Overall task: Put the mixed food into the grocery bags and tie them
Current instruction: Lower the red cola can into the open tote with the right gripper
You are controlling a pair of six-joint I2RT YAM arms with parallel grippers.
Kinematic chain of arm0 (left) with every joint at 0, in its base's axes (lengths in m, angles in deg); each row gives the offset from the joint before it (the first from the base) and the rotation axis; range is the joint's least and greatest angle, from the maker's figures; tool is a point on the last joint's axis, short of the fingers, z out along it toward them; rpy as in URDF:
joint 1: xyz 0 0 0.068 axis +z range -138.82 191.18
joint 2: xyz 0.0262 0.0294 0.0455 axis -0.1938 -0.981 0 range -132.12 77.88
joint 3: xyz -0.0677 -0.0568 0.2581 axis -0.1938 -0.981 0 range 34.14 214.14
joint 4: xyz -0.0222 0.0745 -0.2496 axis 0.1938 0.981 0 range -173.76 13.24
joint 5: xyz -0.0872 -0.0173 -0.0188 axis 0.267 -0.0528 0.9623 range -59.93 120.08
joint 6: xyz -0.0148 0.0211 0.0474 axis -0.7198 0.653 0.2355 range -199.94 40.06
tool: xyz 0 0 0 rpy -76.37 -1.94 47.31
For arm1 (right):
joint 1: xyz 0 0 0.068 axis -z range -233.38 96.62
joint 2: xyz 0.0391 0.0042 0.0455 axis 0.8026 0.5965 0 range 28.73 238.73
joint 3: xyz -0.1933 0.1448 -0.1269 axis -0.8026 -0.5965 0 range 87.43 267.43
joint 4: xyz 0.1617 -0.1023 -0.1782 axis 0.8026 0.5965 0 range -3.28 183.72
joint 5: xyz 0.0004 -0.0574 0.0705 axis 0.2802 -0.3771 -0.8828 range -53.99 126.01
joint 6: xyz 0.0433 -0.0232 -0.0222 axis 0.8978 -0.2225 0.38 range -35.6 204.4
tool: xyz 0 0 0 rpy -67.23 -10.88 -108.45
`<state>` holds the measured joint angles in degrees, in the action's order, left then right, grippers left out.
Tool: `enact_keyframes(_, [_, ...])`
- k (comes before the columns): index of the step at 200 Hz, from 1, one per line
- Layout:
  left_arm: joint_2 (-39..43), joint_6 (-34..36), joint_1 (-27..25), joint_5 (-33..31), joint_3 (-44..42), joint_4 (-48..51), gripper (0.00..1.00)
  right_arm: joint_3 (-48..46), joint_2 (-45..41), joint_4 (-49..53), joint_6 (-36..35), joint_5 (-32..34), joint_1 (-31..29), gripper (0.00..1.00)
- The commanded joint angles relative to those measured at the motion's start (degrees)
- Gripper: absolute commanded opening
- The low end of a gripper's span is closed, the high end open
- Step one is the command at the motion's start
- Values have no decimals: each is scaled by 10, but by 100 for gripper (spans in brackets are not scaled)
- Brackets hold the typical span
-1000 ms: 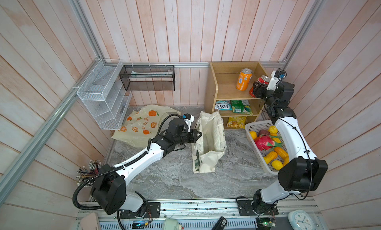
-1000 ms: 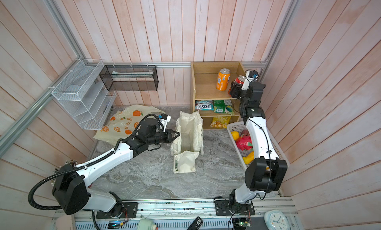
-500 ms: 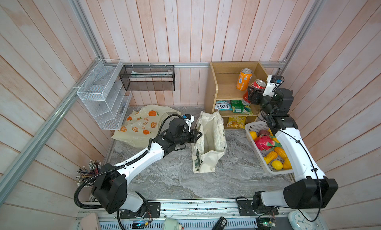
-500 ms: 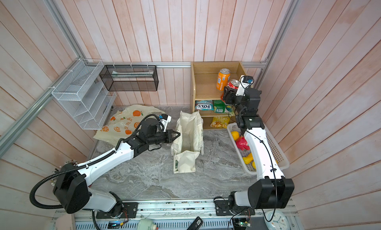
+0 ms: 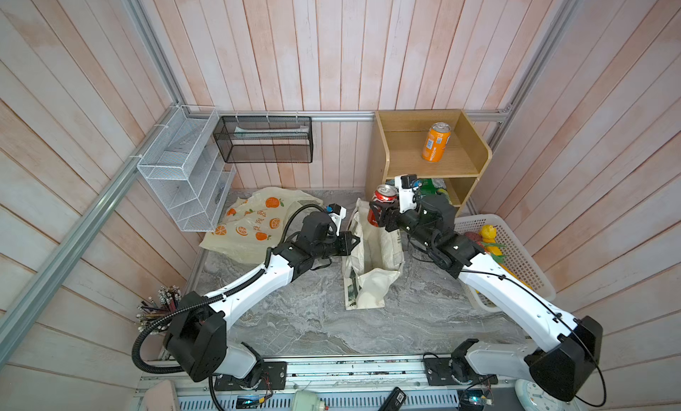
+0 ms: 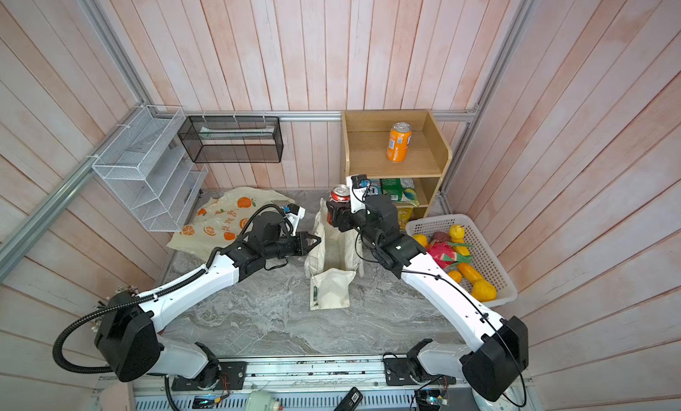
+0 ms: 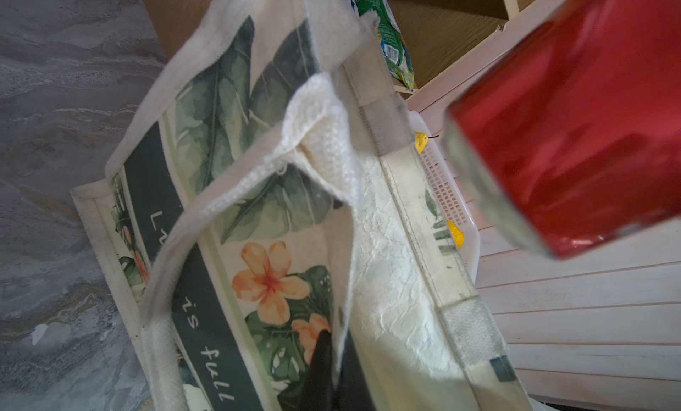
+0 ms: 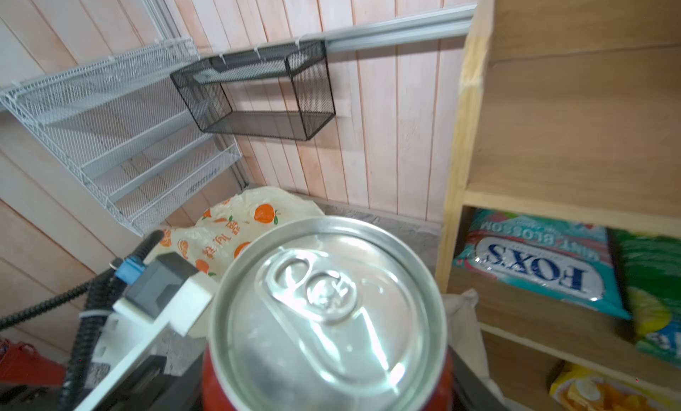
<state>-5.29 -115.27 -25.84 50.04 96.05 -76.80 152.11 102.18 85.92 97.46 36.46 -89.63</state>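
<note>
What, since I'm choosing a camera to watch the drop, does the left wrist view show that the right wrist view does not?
Only the left wrist view: the canvas tote's open mouth and flowered side, the left gripper with jaws shut on its wall, and the white basket. Only the right wrist view: the red cola can's silver top, the orange-print plastic bag, black mesh basket, white wire rack and FOXS packet. Both: the can itself, the green snack packet and the wooden shelf.

Pink plank walls [image 5: 331, 40], marble floor [image 5: 313, 324], wooden shelf [image 5: 401, 121]
</note>
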Motion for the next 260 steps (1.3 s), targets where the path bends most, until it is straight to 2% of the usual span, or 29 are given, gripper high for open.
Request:
enact_keyframes(1, [13,14,4,-19,-11,27,0,-29,7,-87,1,44,-8,53])
enact_keyframes(65, [22,26,11,-25,-22,34,0,-116,47,-144,-20,44,-16,53])
enact_keyframes(112, [18,32,14,-19,-27,31,0,-113,92,-149,-24,57,-32,53])
enact_keyframes(155, [15,30,21,-7,-33,28,0,-114,165,-151,-38,122,-45,53])
enact_keyframes(181, [22,29,26,-3,-40,24,0,-116,203,-148,-36,119,-46,54])
enact_keyframes(206, [27,27,33,3,-47,21,0,-107,245,-124,-32,117,-45,59])
enact_keyframes(260, [34,25,35,9,-62,16,0,-58,308,-46,-22,87,-45,79])
